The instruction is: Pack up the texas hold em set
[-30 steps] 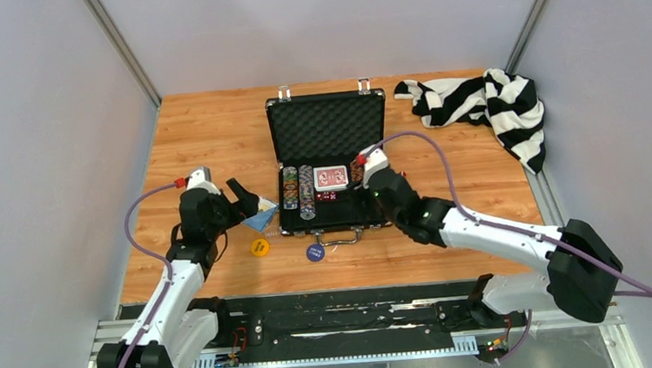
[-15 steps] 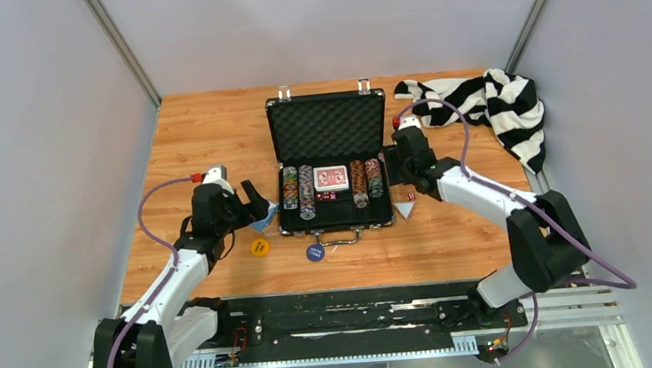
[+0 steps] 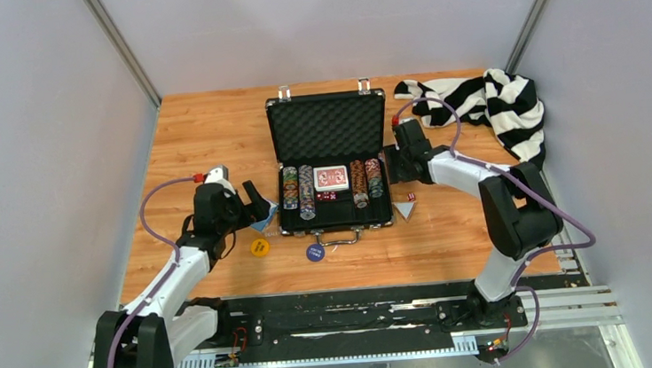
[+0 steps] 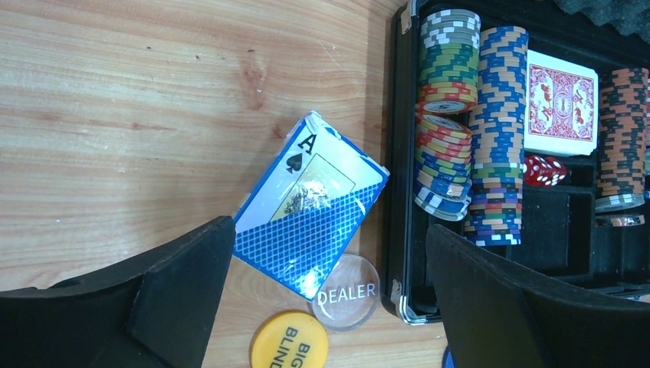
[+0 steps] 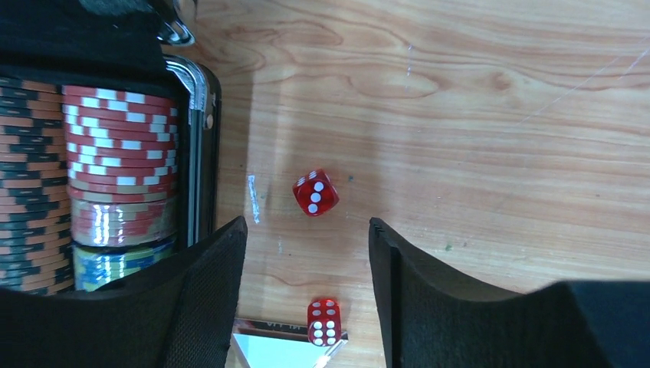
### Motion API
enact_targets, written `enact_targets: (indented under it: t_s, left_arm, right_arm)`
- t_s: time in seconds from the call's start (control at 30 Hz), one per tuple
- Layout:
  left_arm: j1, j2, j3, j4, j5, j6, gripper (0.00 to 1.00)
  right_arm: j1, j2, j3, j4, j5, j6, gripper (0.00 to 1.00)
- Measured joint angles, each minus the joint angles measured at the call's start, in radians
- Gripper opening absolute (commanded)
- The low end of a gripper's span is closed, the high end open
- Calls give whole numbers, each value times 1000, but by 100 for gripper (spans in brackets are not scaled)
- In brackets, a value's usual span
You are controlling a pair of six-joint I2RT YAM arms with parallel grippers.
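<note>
The black briefcase (image 3: 326,123) lies open mid-table, lid foam up, with rows of poker chips (image 3: 306,190) and a red card deck (image 3: 332,177) inside. A blue card deck (image 4: 310,203) lies on the wood left of the case rim (image 4: 398,153), overlapping a clear DEALER button (image 4: 346,291); a yellow BIG BLIND button (image 4: 290,343) sits beside it. My left gripper (image 4: 329,234) hangs open over this deck. My right gripper (image 5: 306,226) is open over bare wood right of the case, with one red die (image 5: 315,192) ahead and another (image 5: 323,321) between the fingers, untouched.
A black-and-white striped cloth (image 3: 485,103) is bunched at the back right. A blue round button (image 3: 314,253) lies in front of the case handle. A clear triangular piece (image 5: 276,349) lies against the nearer die. Red dice (image 4: 544,170) sit inside the case.
My right arm has swung out from over the case's right chip rows to the table right of the case. The left gripper edged closer to the blue deck.
</note>
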Motion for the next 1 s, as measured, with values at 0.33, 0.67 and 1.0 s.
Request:
enact_targets:
  t_s: [0.33,0.67,1.0]
  left_arm:
    - [0,7,0,5,0,-12,99]
    - [0,8,0,6,0,-14,99]
    - [0,27,0,6,8,-18,99]
  right_arm:
    - [-2,57,15,-7,-13,-2,53]
    - [-13,114,56,2,-16,-5,38]
    - [-17,117,59,3,-19,-4,24]
